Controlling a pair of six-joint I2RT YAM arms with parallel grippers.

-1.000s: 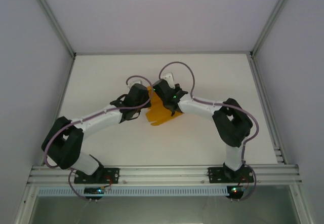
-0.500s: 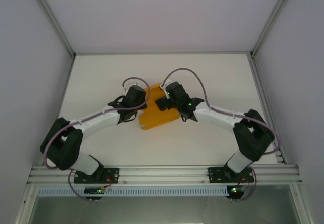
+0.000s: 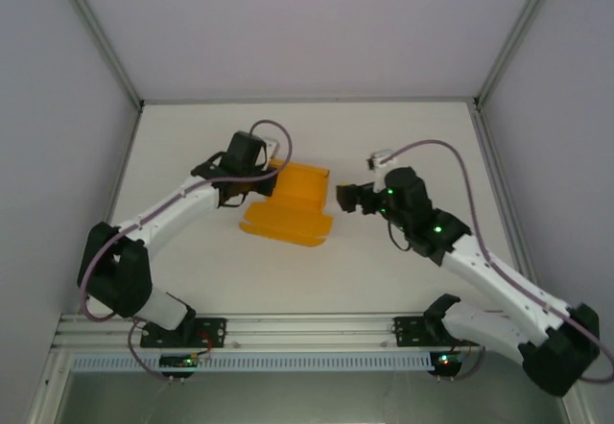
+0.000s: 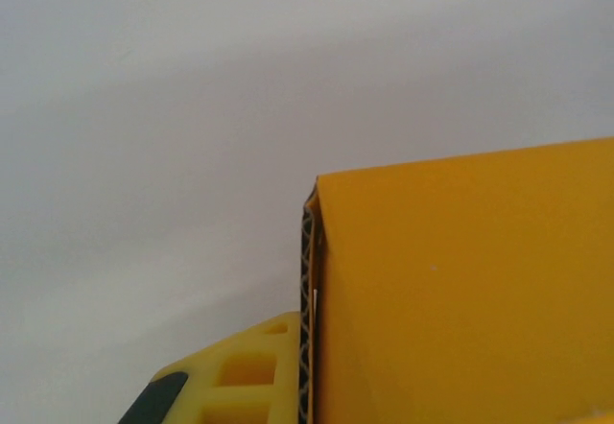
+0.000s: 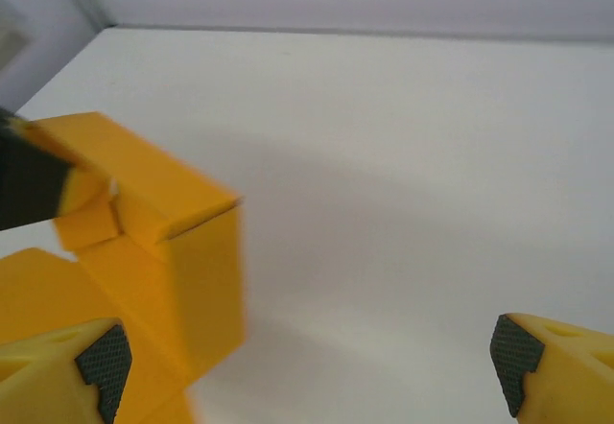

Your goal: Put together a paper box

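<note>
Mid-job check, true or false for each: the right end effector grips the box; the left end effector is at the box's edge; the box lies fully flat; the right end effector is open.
1. The right end effector grips the paper box: false. It is apart from the box, off to its right.
2. The left end effector is at the box's edge: true.
3. The box lies fully flat: false. Part of it is folded up.
4. The right end effector is open: true.
</note>
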